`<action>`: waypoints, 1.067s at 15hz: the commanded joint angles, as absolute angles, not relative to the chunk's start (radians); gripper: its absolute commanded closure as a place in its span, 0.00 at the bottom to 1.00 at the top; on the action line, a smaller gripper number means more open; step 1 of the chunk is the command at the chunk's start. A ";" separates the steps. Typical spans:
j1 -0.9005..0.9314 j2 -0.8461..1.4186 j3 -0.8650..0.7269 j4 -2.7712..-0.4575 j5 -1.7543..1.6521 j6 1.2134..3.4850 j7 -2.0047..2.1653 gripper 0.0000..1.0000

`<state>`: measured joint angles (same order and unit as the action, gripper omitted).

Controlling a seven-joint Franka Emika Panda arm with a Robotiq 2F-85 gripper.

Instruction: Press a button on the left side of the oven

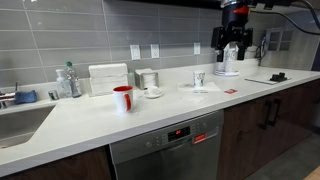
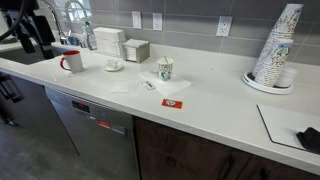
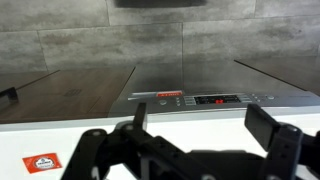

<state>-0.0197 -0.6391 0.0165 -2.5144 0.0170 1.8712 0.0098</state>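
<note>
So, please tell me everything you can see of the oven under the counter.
The oven is a wide built-in appliance with a plain grey front that looks like stainless steel. A narrow control strip runs along its top, with a small lit red display and small red markings beside it. Its front is closed. It stands upright under the white countertop, between dark wood cabinet doors. Nothing touches its front.

Brushed steel oven (image 1: 165, 155), smooth white countertop (image 1: 100, 118), matt grey wall tiles (image 1: 50, 30), dark wood cabinets (image 1: 265, 125)

On the white table (image 2: 220, 100) stand a white mug with a red handle (image 2: 72, 61), a paper cup (image 2: 165, 68), a napkin box (image 2: 108, 42) and a tall stack of cups (image 2: 276, 48).
</note>
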 commanded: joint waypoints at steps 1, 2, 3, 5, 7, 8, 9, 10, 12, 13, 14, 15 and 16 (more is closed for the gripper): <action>-0.014 -0.639 0.011 -2.512 0.014 1.869 0.012 0.00; -0.014 -0.639 0.011 -2.512 0.014 1.869 0.012 0.00; -0.002 -0.631 0.017 -2.516 0.030 1.877 0.016 0.00; 0.009 -0.631 0.032 -2.528 0.034 1.877 0.024 0.00; 0.015 -0.635 0.041 -2.538 0.043 1.881 0.037 0.00; 0.016 -0.636 0.045 -2.541 0.048 1.878 0.045 0.00; 0.016 -0.637 0.048 -2.544 0.049 1.876 0.051 0.00; 0.016 -0.639 0.054 -2.548 0.052 1.876 0.065 0.00; 0.017 -0.641 0.061 -2.554 0.062 1.875 0.086 0.00; 0.017 -0.643 0.068 -2.559 0.063 1.879 0.100 0.00; 0.016 -0.641 0.073 -2.561 0.061 1.881 0.107 0.00; 0.016 -0.636 0.078 -2.562 0.058 1.883 0.111 0.00; 0.018 -0.633 0.079 -2.565 0.058 1.890 0.109 0.00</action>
